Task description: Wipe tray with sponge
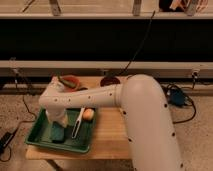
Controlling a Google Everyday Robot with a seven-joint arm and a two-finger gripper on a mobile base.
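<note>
The white arm [147,120] rose thick from the lower right and bent at a broad elbow [140,90]. From there its forearm [87,97] ran leftward, nearly level. At the far left end the wrist [56,111] turned straight down. The gripper [58,126] hung below it, low on the left side of the view, pointing downward with its fingers closed together.

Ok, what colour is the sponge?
The sponge is teal-green, in the camera view; the gripper holds it on the tray.
</note>
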